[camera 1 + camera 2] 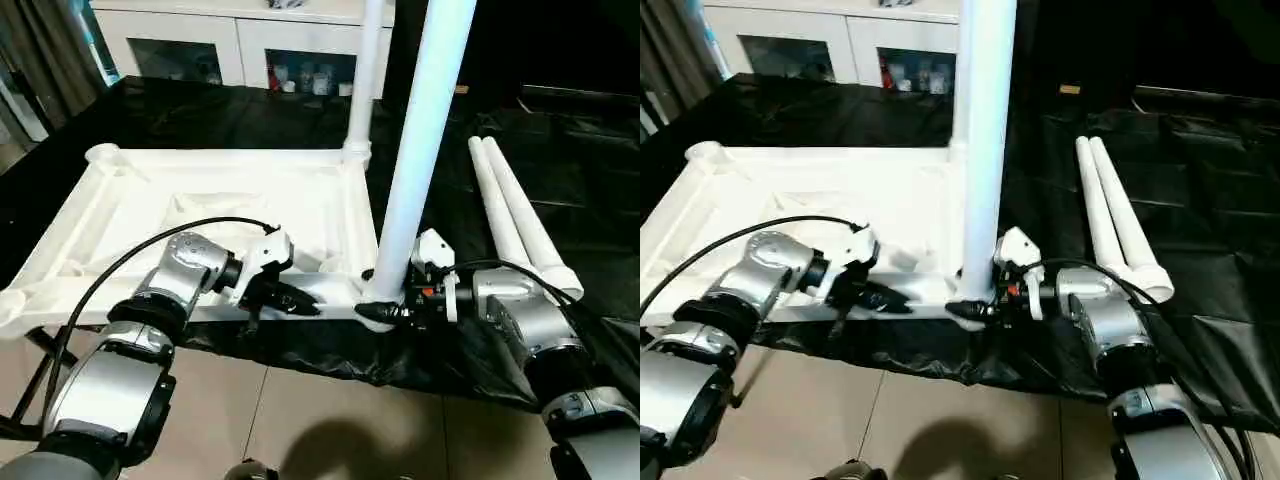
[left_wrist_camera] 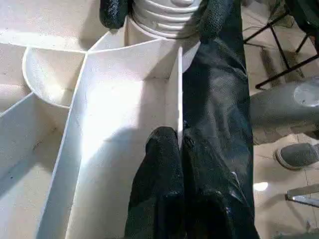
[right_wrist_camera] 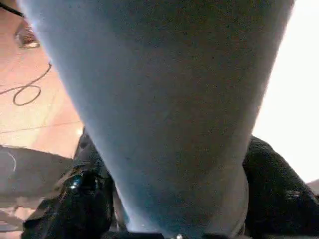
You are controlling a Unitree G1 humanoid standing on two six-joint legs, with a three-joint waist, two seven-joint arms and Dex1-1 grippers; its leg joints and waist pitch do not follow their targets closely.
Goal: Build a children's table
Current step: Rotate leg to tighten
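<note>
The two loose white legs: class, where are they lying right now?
In the left eye view, the two loose legs lie side by side on the black-sheeted work table, right of the upturned tabletop, just beyond the right gripper.

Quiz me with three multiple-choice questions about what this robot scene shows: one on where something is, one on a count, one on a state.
1. Where do the spare legs lie?
A. on the floor
B. on the black sheet, to the robot's right of the tabletop
C. inside the cabinet

2. How many legs stand upright in the tabletop?
A. none
B. two
C. four

3. The left end effector is:
A. shut on the tabletop's near rim
B. wide open in the air
C. holding a leg

Answers: 1 B, both lie side by side there; 2 B, near leg and far leg; 3 A, fingers pinch the rim.
</note>
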